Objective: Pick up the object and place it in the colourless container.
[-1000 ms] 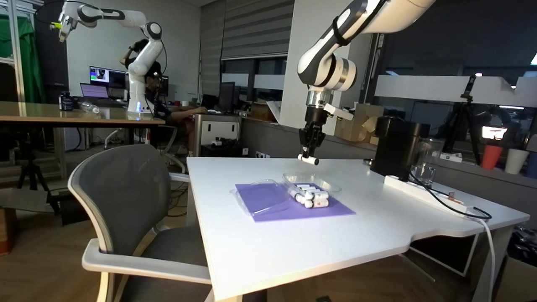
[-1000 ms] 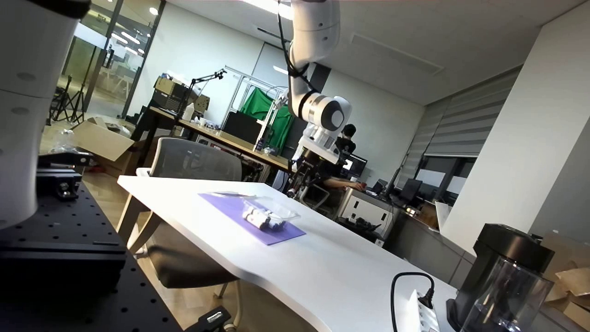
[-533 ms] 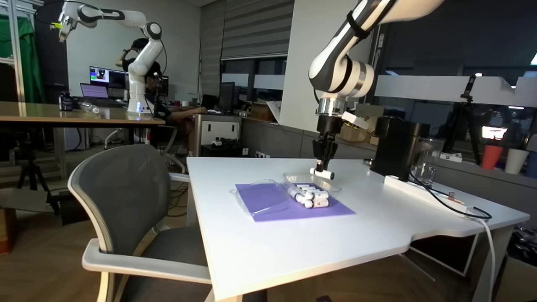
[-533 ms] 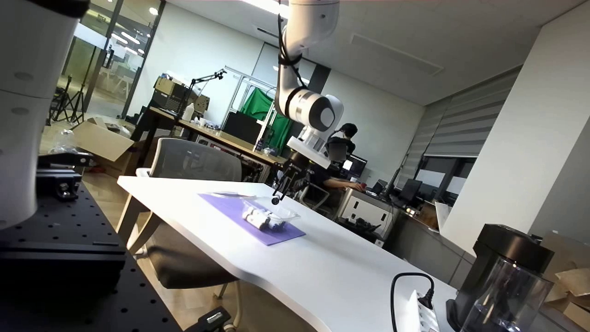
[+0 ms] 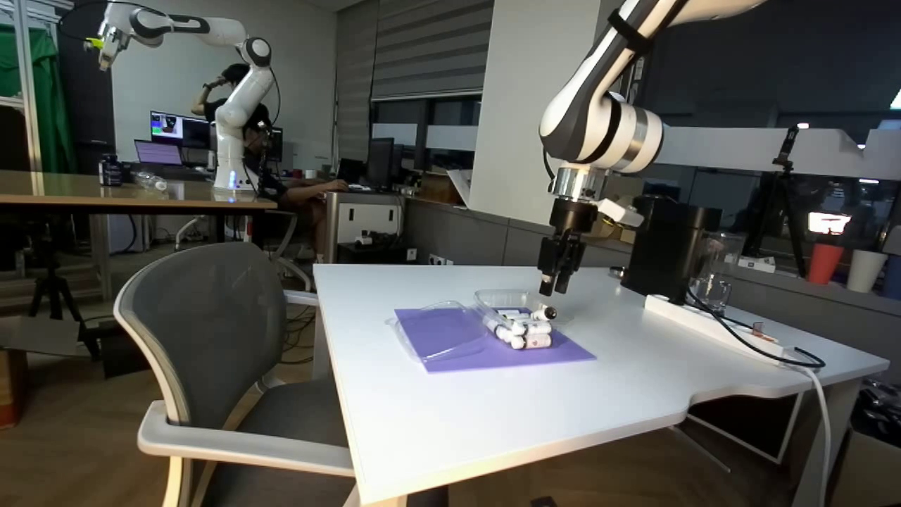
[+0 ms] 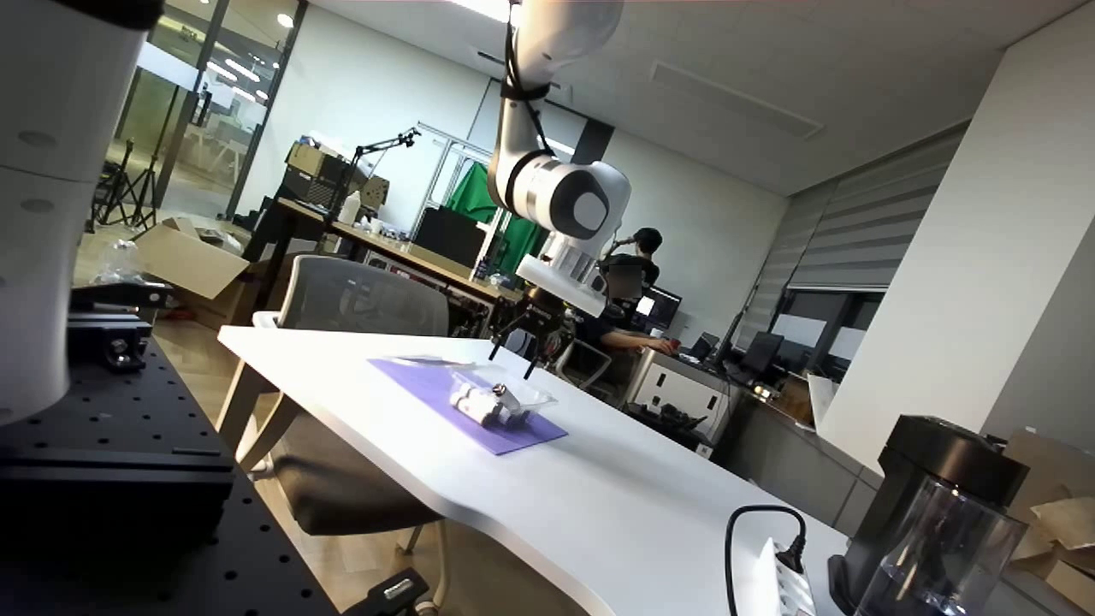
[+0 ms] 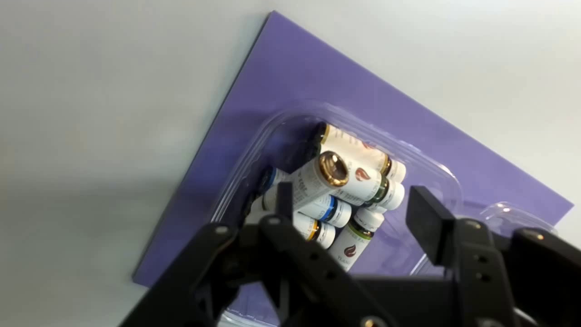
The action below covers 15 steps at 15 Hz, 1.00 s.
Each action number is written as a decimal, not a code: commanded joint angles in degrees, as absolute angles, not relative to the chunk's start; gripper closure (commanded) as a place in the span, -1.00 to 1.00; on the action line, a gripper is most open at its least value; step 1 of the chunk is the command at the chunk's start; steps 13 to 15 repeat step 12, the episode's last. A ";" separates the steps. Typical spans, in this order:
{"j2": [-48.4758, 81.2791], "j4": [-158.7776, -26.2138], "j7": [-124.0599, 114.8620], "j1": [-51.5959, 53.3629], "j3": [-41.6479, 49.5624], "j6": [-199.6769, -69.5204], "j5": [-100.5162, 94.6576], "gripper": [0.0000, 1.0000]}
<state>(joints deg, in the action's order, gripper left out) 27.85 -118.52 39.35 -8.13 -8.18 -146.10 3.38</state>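
White table (image 5: 535,408) below the fingers (image 5: 562,280), wooden floor (image 5: 70,451) lower down, grey chair (image 5: 204,331) well apart, pale wall (image 5: 528,105) and dark window (image 5: 725,91) behind, ceiling light (image 6: 486,7) above

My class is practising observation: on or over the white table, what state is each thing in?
Gripper: open, holding nothing
Topmost bottle: tilted over the others; resting or falling, unclear
Other bottles: lying, visible caps on
Container: uncovered, bottles inside
Lid: off, lying beside the container
Purple sheet: flat
Power strip: plug inserted
Black machine: upright; on or off unclear
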 commanded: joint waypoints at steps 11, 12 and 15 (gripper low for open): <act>19.55 -119.17 38.57 -8.98 -6.62 -147.93 4.52 -1.00; 19.13 -119.15 38.45 -8.92 -6.46 -147.53 4.54 -1.00; 19.13 -119.15 38.45 -8.92 -6.46 -147.53 4.54 -1.00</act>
